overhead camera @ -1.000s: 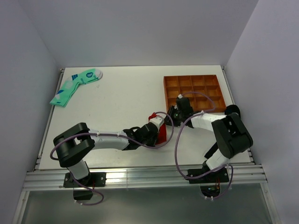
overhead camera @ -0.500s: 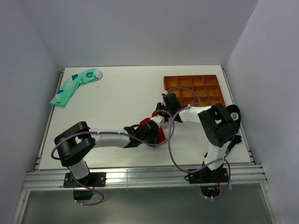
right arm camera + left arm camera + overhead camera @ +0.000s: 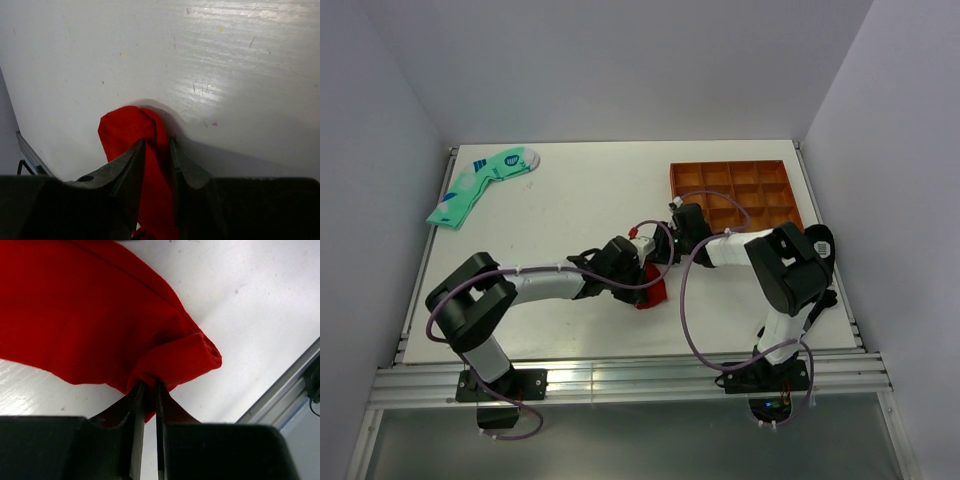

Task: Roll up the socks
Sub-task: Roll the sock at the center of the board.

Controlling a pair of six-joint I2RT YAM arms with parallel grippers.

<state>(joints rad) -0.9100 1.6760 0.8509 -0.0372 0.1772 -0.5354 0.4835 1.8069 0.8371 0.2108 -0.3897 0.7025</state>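
The red socks (image 3: 652,292) lie bunched on the white table just in front of the tray's near-left corner. My left gripper (image 3: 638,272) reaches in from the left. In the left wrist view its jaws (image 3: 147,385) are shut on a pinched fold at the socks' (image 3: 90,315) edge. My right gripper (image 3: 666,250) comes in from the right, over the socks' far end. In the right wrist view its narrow jaws (image 3: 157,141) have a strip of the red fabric (image 3: 125,132) between them. No white mark shows.
A brown compartment tray (image 3: 677,190) sits at the back right, close behind the right gripper. A mint-green sock (image 3: 480,183) lies at the back left corner. The table's metal front rail (image 3: 295,375) runs close to the socks.
The right arm swung left from the tray and has its jaws partly open around the socks' far end. The left gripper drew back left and away with its fold, and the socks shifted slightly left.
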